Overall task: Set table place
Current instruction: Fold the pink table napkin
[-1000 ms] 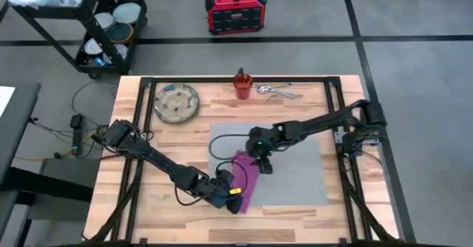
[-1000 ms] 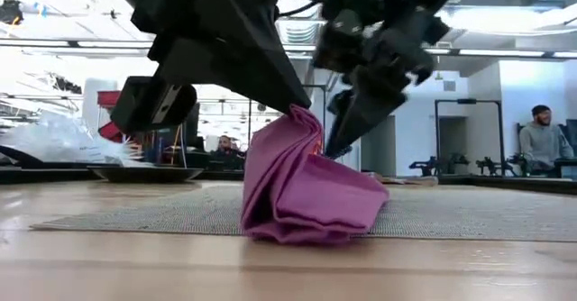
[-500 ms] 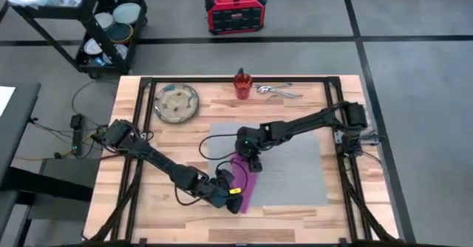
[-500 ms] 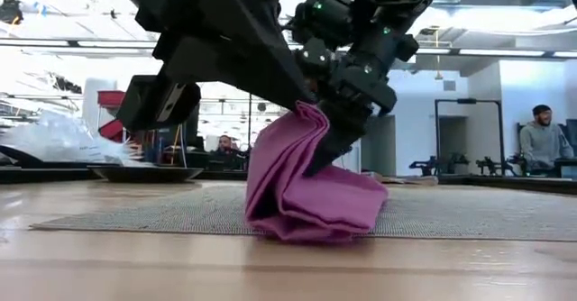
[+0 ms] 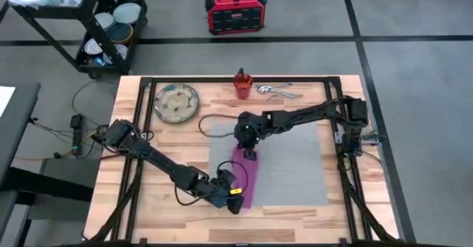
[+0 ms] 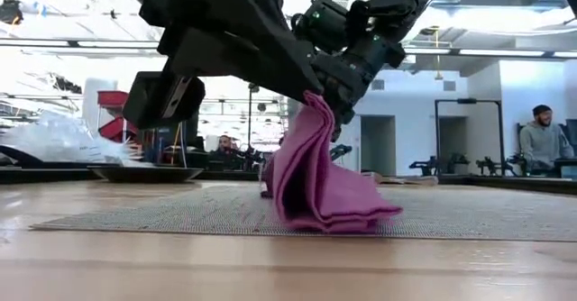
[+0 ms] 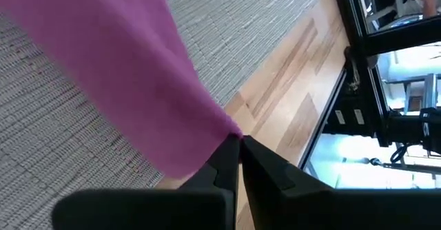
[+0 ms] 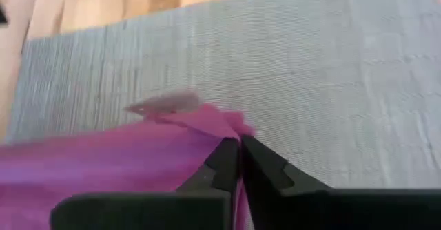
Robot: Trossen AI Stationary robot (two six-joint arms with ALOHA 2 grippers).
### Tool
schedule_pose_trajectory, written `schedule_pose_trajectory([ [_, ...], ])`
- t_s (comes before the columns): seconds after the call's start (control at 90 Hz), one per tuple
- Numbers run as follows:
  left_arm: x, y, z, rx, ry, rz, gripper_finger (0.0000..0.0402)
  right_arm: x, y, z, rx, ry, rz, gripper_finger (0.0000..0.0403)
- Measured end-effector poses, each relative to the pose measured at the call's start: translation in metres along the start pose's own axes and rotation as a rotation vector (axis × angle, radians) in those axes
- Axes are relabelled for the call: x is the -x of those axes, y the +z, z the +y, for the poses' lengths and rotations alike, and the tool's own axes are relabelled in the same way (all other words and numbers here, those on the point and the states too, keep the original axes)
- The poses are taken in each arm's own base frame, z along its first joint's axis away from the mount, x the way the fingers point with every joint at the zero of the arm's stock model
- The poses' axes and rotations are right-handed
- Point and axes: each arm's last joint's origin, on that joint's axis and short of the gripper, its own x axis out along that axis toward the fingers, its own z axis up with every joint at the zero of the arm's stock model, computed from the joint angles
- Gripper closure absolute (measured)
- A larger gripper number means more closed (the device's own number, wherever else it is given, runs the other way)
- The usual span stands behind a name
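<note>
The magenta napkin (image 5: 244, 177) stretches as a narrow strip over the left part of the grey mat (image 5: 288, 166), and its lower folds (image 6: 338, 213) rest on the mat. My left gripper (image 5: 235, 200) is shut on its near end. My right gripper (image 5: 249, 153) is shut on its far end. The speckled plate (image 5: 177, 103), the orange-red cup (image 5: 242, 84) and the steel cutlery (image 5: 278, 92) sit along the table's far side. My left gripper pinches a corner of the napkin (image 7: 224, 123) between its two shut fingers, at the cloth's near end. The cloth runs away from the fingertips over the mat. One layer or several, I cannot tell. My right gripper pinches a bunched corner of the napkin (image 8: 224, 123) between its two shut fingers, at the cloth's far end. It comes from above, slanting down. That end is raised (image 6: 315, 103) off the mat, and the cloth hangs in folds below it.
The black rail frame (image 5: 236, 78) runs round the tabletop. A red box (image 5: 234, 10) and a black shelf cart (image 5: 103, 25) stand on the floor beyond the far edge. A person (image 6: 541, 143) sits in the room behind.
My right gripper has gone toward the table's far and left edges with the napkin's far end. The napkin was already a narrow strip, and its shape has barely changed. Its near end has stayed with my left gripper.
</note>
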Motion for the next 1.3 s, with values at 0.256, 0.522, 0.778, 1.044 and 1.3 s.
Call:
schedule_pose_trajectory([
  [0.256, 0.001, -0.003, -0.001, -0.001, -0.007, 0.016, 0.0401, 0.009, 0.003, -0.031, -0.162, -0.023, -0.048, 0.0396],
  [0.522, 0.001, -0.002, -0.001, -0.002, -0.01, 0.016, 0.0401, 0.02, 0.001, -0.038, -0.232, 0.104, -0.008, 0.0383],
  [0.778, 0.0, 0.001, -0.005, -0.029, -0.048, 0.002, 0.0401, 0.016, -0.01, 0.006, -0.116, 0.174, 0.137, 0.0384],
  [1.044, -0.002, 0.015, -0.013, -0.055, -0.142, -0.041, 0.0401, 0.02, -0.03, 0.055, -0.034, 0.068, 0.097, 0.0397],
  [1.3, -0.007, 0.035, -0.012, -0.098, -0.174, -0.05, 0.0401, 0.068, -0.051, 0.066, -0.138, -0.103, -0.115, 0.0402],
])
